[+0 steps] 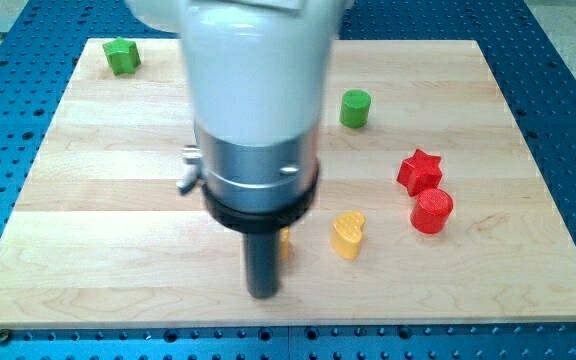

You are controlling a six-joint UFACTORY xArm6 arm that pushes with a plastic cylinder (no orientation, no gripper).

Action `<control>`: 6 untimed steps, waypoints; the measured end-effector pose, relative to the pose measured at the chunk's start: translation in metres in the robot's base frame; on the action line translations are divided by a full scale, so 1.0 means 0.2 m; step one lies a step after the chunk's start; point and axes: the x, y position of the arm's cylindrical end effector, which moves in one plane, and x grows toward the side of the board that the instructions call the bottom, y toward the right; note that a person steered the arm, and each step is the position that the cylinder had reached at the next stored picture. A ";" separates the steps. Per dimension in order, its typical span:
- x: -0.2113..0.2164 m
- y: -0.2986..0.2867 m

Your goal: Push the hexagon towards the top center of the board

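My tip [264, 294] is at the lower end of a dark rod near the bottom middle of the wooden board [88, 220]. A thin sliver of a yellow-orange block [284, 243] shows just right of the rod, touching or nearly touching it. The rod hides most of it, so I cannot make out its shape. No clear hexagon shows elsewhere. A yellow heart-shaped block [347, 234] lies a little to the right of the rod.
A green star-like block [120, 55] sits at the top left corner. A green cylinder [355, 108] is at the upper right of centre. A red star [419, 171] and a red cylinder [431, 211] lie at the right. The arm's white body hides the board's top centre.
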 end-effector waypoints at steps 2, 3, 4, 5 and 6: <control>-0.59 0.13; -0.49 0.21; -0.69 0.24; -0.99 0.28; -1.09 0.33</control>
